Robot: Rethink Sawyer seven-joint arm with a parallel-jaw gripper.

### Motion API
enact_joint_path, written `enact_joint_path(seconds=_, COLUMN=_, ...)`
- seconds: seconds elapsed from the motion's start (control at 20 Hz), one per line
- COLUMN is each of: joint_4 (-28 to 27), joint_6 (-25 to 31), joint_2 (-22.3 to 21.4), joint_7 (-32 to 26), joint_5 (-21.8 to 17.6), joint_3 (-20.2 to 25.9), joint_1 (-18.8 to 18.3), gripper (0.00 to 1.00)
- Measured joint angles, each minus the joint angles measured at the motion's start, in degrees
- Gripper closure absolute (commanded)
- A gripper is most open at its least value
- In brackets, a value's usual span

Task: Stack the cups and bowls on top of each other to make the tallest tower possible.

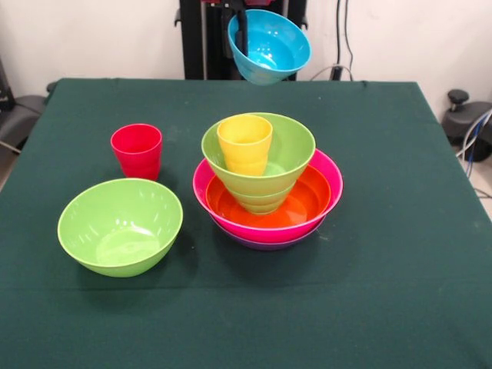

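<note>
The tower stands mid-table: a purple bowl (265,244) lowest, then a pink bowl (332,184), an orange bowl (311,198) and lime green bowls (296,150) nested in it. A yellow cup (244,144) sits upright in the top green bowl. A red cup (137,151) stands alone to the left, with a large lime green bowl (120,227) in front of it. High at the back, a sky blue bowl (270,48) hangs tilted in the air, with my gripper (243,34) shut on its left rim. Most of the gripper is cut off by the top edge.
A dark green cloth (384,292) covers the table. Cables and a black object (469,131) lie off the right edge; a dark object (19,111) sits off the left edge.
</note>
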Motion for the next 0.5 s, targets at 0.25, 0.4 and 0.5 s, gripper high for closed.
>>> enact_joint_path(seconds=0.25, joint_4=-1.81, joint_6=0.0, joint_2=1.46, joint_7=0.0, joint_5=-0.18, joint_3=0.08, joint_1=0.01, gripper=1.0)
enact_joint_path(seconds=0.4, joint_4=-3.05, joint_6=0.0, joint_2=2.7, joint_7=0.0, joint_5=-0.82, joint_3=0.09, joint_1=0.05, gripper=1.0)
enact_joint_path(seconds=0.5, joint_4=-4.43, joint_6=0.01, joint_2=4.35, joint_7=0.0, joint_5=-1.77, joint_3=0.08, joint_1=0.06, gripper=1.0)
